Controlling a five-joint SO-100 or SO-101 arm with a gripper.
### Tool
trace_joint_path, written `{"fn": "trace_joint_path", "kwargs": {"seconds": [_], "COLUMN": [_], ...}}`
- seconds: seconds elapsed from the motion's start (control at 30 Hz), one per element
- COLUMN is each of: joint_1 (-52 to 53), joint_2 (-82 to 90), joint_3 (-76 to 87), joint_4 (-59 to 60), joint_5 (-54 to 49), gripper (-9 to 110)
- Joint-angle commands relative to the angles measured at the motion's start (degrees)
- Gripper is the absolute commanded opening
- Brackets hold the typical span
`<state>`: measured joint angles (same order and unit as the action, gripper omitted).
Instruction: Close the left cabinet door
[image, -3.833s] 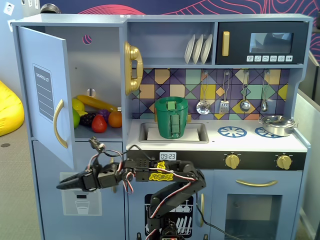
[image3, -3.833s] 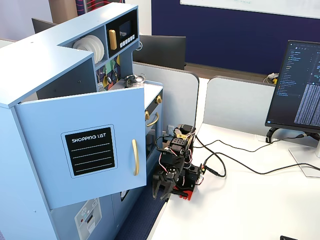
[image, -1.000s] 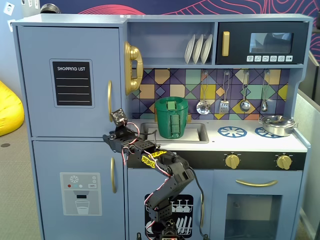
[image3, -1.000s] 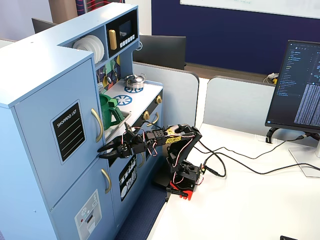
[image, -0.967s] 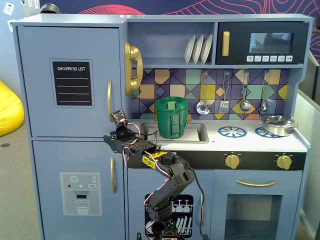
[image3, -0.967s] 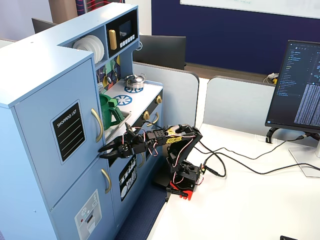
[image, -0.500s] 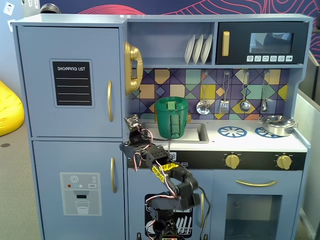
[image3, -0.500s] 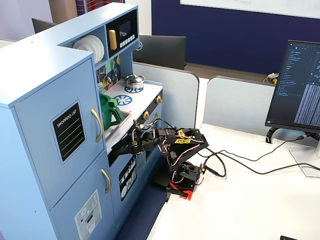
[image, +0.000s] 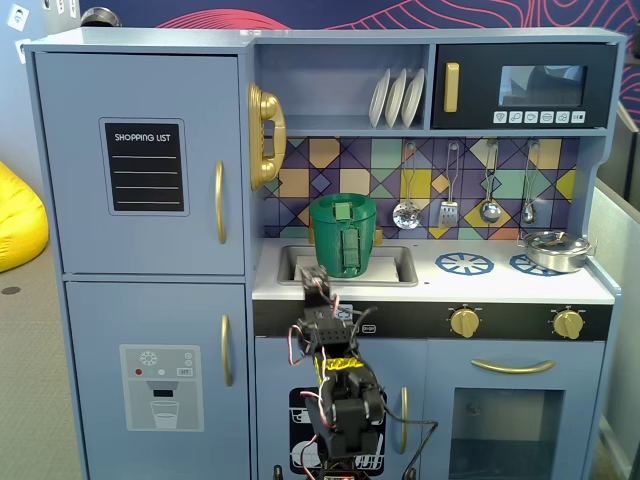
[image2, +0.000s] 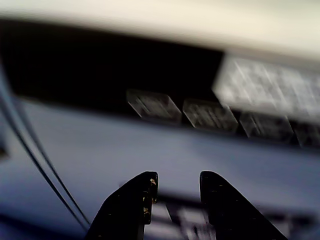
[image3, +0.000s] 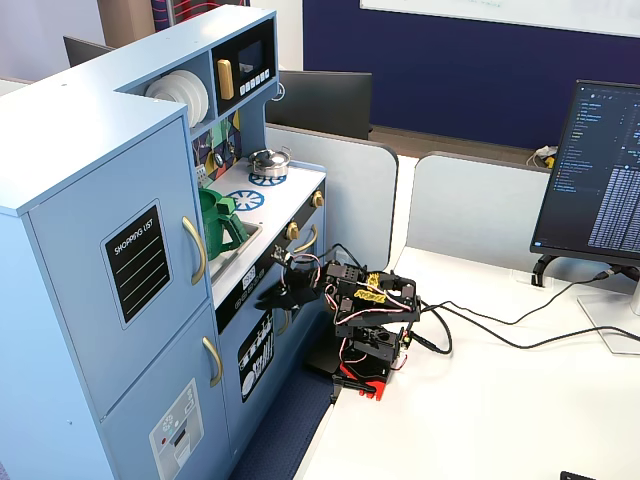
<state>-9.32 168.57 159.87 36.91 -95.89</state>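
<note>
The left cabinet door (image: 140, 150) is light blue, with a black "SHOPPING LIST" label and a curved gold handle (image: 220, 202). It sits flush with the cabinet front in both fixed views (image3: 130, 260). My gripper (image: 315, 282) is well right of the door, raised in front of the counter edge by the sink, with the arm folded up (image3: 283, 290). In the wrist view the two black fingers (image2: 178, 182) stand apart with nothing between them, facing a blurred blue and black panel.
Below is the blue door with the dispenser panel (image: 155, 380). A green pot (image: 343, 235) stands in the sink, a gold telephone (image: 265, 135) hangs beside the door, and the microwave (image: 520, 85) is at top right. A monitor (image3: 600, 170) and cables (image3: 480, 325) lie on the white desk.
</note>
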Motion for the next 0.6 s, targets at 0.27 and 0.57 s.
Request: {"fn": "trace_joint_path", "kwargs": {"seconds": [0.27, 0.57], "joint_1": [9.67, 6.68], "joint_2": [11.16, 13.45], "joint_3": [8.88, 11.78], "joint_4": [27.42, 41.04], "joint_5": [7.91, 16.17], "gripper": [0, 0]}}
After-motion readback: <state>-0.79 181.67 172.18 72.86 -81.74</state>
